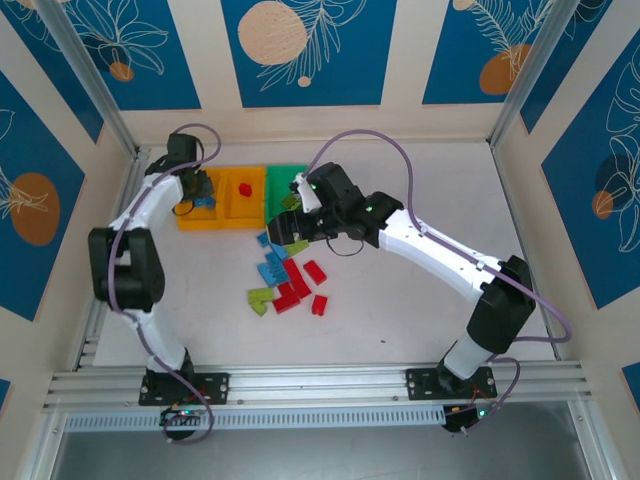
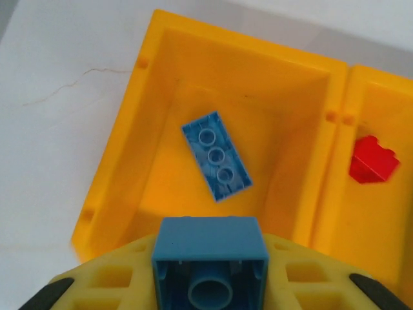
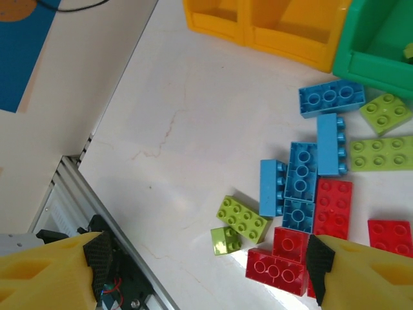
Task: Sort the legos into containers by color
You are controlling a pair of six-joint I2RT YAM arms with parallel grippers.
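My left gripper [image 2: 210,274] is shut on a light blue lego [image 2: 210,248], held over the left orange-yellow container [image 2: 116,161]. A flat blue lego [image 2: 216,155] lies on that container's floor. The middle orange-yellow container [image 1: 243,212] holds a red lego [image 2: 373,160]. The green container [image 1: 285,178] stands to its right. Loose blue, red and lime legos [image 1: 285,280] lie in a pile in front of the containers. My right gripper [image 3: 210,271] hangs open above the pile's back end, over blue and lime legos [image 3: 244,218], holding nothing.
The containers sit in a row at the back left of the white table [image 1: 420,190]. An aluminium rail [image 3: 110,226] runs along the table's left edge. The enclosure walls stand close round the table.
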